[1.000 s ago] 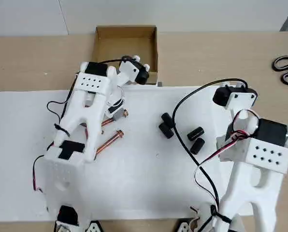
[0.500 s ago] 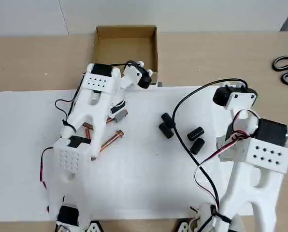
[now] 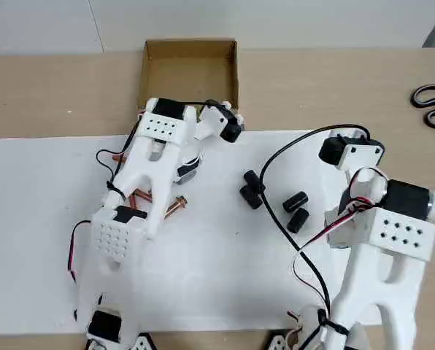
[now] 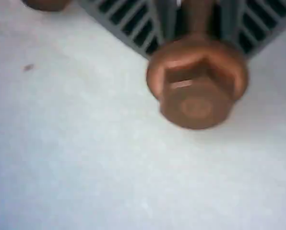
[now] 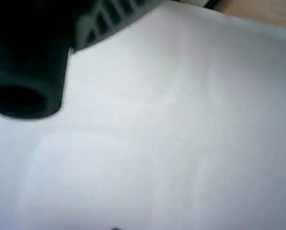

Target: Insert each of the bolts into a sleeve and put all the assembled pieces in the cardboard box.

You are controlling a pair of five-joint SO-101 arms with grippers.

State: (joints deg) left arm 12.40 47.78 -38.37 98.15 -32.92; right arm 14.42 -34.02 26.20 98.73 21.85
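Observation:
My left gripper (image 4: 196, 21) is shut on a copper bolt (image 4: 196, 88); its grey ribbed fingers (image 4: 124, 21) clamp the shaft, and the hex head hangs just above the white sheet. In the high view this gripper (image 3: 189, 168) sits low over the sheet, beside loose bolts (image 3: 171, 208) that lie partly under the left arm. My right gripper (image 5: 71, 24) is shut on a black sleeve (image 5: 28, 72), whose open end faces the camera, above the sheet. Several black sleeves (image 3: 251, 188) lie mid-sheet between the arms. The cardboard box (image 3: 188, 73) stands at the back.
A white sheet (image 3: 225, 262) covers the table's middle, with open room at its front. Scissors (image 3: 433, 102) lie on the bare wood at the far right. A black cable (image 3: 276, 211) from the right arm runs past the sleeves.
The left arm has swung to the right and a little forward, carrying its gripper along the sheet. The right arm has barely moved.

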